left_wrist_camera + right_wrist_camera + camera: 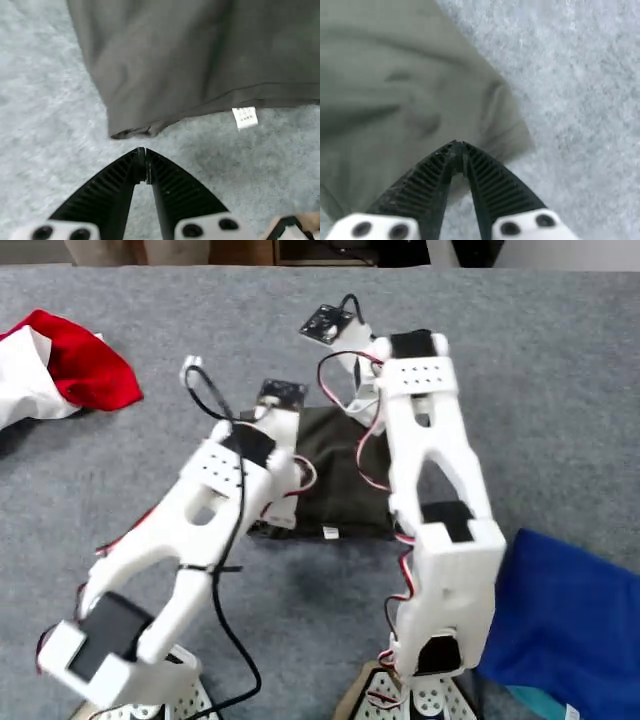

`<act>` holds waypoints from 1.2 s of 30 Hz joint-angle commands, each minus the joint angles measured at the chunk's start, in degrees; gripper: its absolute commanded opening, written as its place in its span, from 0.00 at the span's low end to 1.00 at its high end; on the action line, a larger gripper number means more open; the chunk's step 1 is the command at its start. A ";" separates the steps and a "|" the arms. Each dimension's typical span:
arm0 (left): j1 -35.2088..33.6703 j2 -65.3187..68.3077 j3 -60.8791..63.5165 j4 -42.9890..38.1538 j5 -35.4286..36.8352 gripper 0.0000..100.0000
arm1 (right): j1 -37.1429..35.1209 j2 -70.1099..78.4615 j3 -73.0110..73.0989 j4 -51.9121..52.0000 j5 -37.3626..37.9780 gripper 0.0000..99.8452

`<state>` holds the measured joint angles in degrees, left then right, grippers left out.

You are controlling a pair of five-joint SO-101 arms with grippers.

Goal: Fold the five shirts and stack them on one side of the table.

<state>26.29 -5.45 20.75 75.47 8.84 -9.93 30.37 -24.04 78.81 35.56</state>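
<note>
High view has the dark shirt [335, 495] folded small mid-surface [560, 390] with both arms bent over it. A red-and-white shirt [70, 370] is bunched toward the far left corner, a blue shirt [570, 620] at the near right corner. The left end effector [145, 162] is pinched closed just off the shirt's near hem, and the right end effector [459, 150] is closed above a corner — neither holds cloth. I'd say this fold looks about done; next calls for opening up, gripping the bundle and carrying it to one side.

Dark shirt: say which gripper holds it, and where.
Neither, as far as shows. The left gripper is shut beside the dark shirt, off its edge; the right gripper is shut over one corner.
</note>
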 commanded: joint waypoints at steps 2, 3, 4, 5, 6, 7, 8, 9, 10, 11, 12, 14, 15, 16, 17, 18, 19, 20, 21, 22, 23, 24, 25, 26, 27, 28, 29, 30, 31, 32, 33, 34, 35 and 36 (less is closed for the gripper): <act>0.79 5.05 0.88 -6.07 1.76 0.02 | -0.57 5.58 -9.45 -0.79 -0.62 0.01; 1.05 6.29 0.79 -6.68 1.76 0.02 | -0.31 7.52 -11.12 -0.79 -0.44 0.01; 1.23 7.08 0.62 -7.12 1.76 0.02 | 0.40 9.71 -12.70 -0.79 -0.26 0.01; 1.85 7.87 0.53 -7.65 1.85 0.02 | 1.01 12.09 -14.29 -1.23 -0.26 0.01; 2.29 8.57 0.62 -8.26 1.85 0.02 | 1.71 14.55 -15.78 -2.29 -0.26 0.01; 2.73 9.27 0.79 -8.79 1.85 0.02 | 2.59 17.27 -17.19 -3.60 -0.26 0.01; 2.90 9.80 0.88 -9.14 1.85 0.02 | 3.56 19.65 -18.51 -4.84 -0.18 0.01; 3.43 10.15 1.05 -9.23 2.02 0.02 | 4.18 21.93 -20.44 -5.27 0.00 0.01; 3.87 10.51 1.32 -9.41 2.55 0.02 | 4.79 23.52 -22.81 -4.40 0.88 0.01; 4.40 10.95 1.49 -9.41 2.73 0.02 | 4.97 24.84 -25.45 -3.08 1.76 0.01; 4.92 11.21 1.58 -9.32 2.73 0.02 | 5.49 25.98 -27.65 -1.85 2.29 0.01; 5.80 11.21 2.11 -9.41 2.64 0.02 | 6.11 28.35 -32.13 0.26 2.46 0.01; 5.89 11.30 2.29 -9.23 2.64 0.02 | 6.20 29.58 -33.98 0.88 2.55 0.01; 5.98 11.21 2.64 -9.23 2.55 0.02 | 6.29 30.73 -35.91 1.58 2.55 0.01; 5.98 11.12 3.08 -9.23 2.55 0.02 | 6.29 31.60 -37.85 2.55 2.55 0.01; 5.98 11.12 3.34 -9.14 2.46 0.02 | 6.11 32.48 -39.87 3.69 2.64 0.01; 5.80 11.12 3.43 -8.97 2.20 0.02 | 6.02 32.92 -41.98 5.27 2.64 0.01; 5.71 10.95 3.60 -8.88 1.49 0.02 | 5.67 33.10 -44.35 7.30 2.64 0.01; 5.63 10.59 3.34 -8.62 1.05 0.02 | 5.14 33.10 -46.99 9.85 2.73 0.01; 5.10 9.89 2.90 -7.65 0.88 0.02 | 4.70 33.10 -49.71 12.40 2.73 0.01; 4.40 8.75 1.93 -6.42 0.79 0.02 | 4.09 33.19 -52.62 14.77 2.73 0.01; 3.78 7.25 0.88 -5.10 0.62 0.02 | 3.56 33.36 -55.52 16.97 2.73 0.01; 2.73 5.85 -0.26 -3.96 0.53 0.02 | 3.12 33.36 -58.59 19.43 2.64 0.01; 1.58 4.26 -1.58 -2.90 0.44 0.02 | 2.77 33.27 -61.49 21.80 2.46 0.01; 0.53 2.59 -2.99 -1.49 0.44 0.02 | 2.33 33.01 -64.84 23.65 1.93 0.01; -0.44 0.92 -4.57 0.00 0.35 0.02 | 2.33 32.66 -67.82 23.82 0.18 0.01; -1.14 -0.66 -5.98 1.41 -0.35 0.02 | 2.51 31.69 -70.02 23.65 -1.32 0.01; -1.85 -2.24 -7.21 2.55 -1.05 0.02 | 2.59 30.46 -71.16 23.65 -1.49 0.01; -2.29 -3.65 -8.44 3.43 -1.49 0.02 | 2.51 28.97 -70.46 23.65 -1.41 0.01; -2.90 -4.97 -9.58 4.04 -1.58 0.02 | 2.33 27.03 -69.14 23.65 -1.41 0.01; -3.60 -5.85 -10.55 4.22 -1.49 0.02 | 2.24 24.92 -67.21 23.65 -1.67 0.01; -4.31 -6.64 -11.08 3.87 -1.49 0.02 | 2.24 22.64 -63.87 23.65 -1.76 0.01; -5.01 -6.90 -11.34 2.81 -1.41 0.02 | 2.24 20.09 -59.91 23.65 -1.85 0.01; -5.71 -6.73 -11.16 1.14 -1.23 0.02 | 2.24 17.27 -55.60 23.65 -2.02 0.01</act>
<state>22.42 -9.41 12.75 78.64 7.87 -7.03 57.98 -87.08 101.49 34.24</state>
